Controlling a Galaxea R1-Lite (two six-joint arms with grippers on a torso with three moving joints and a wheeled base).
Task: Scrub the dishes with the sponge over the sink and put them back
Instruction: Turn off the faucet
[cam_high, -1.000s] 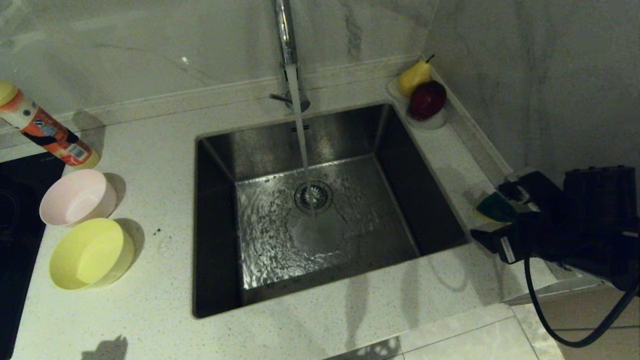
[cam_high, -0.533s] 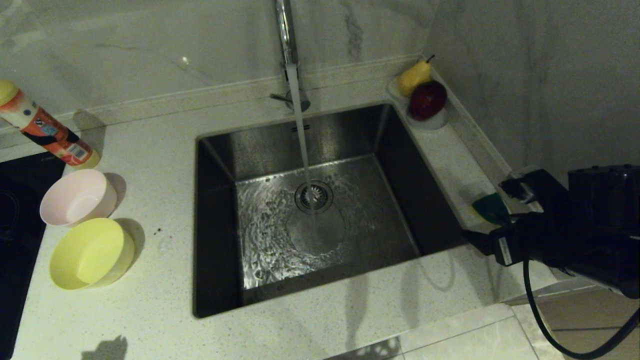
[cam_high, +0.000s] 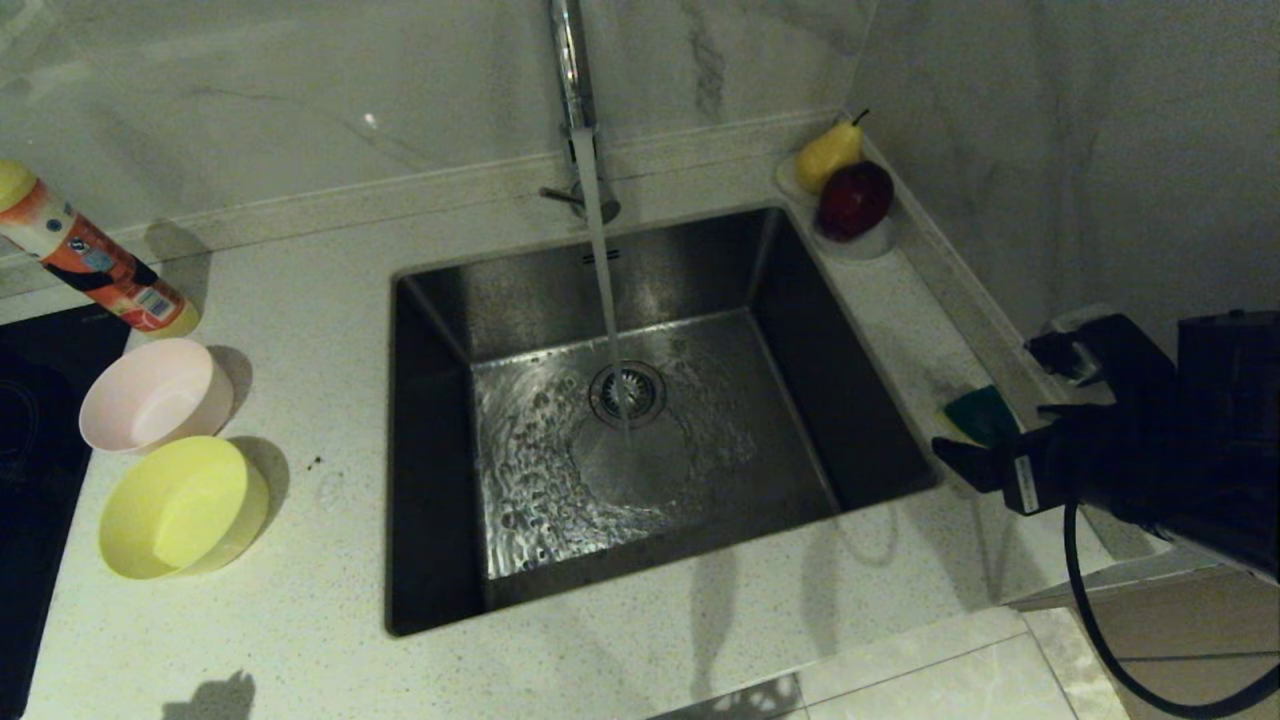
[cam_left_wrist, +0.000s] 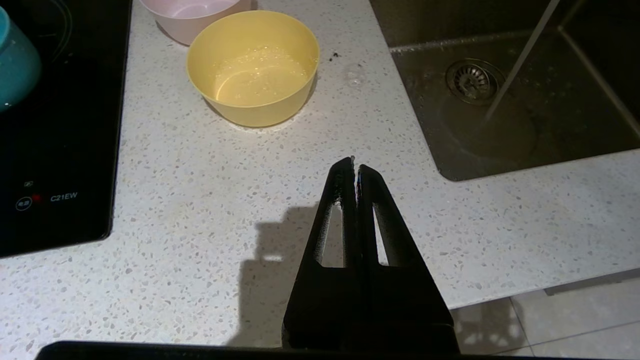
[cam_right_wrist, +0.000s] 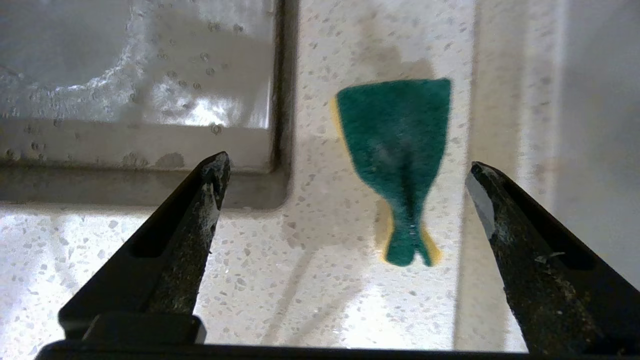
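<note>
Yellow bowl (cam_left_wrist: 253, 67) wet inside, sink (cam_high: 640, 420) catching tap water, right fingers (cam_right_wrist: 345, 172) spread, left fingers (cam_left_wrist: 355, 172) closed.

The black cooktop (cam_left_wrist: 55, 150) panel reads "C21EW" beside a round symbol.

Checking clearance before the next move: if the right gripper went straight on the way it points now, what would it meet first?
Most likely the sponge, lying green face up on the counter beside the sink, between the open right gripper fingers; depth is unclear.
</note>
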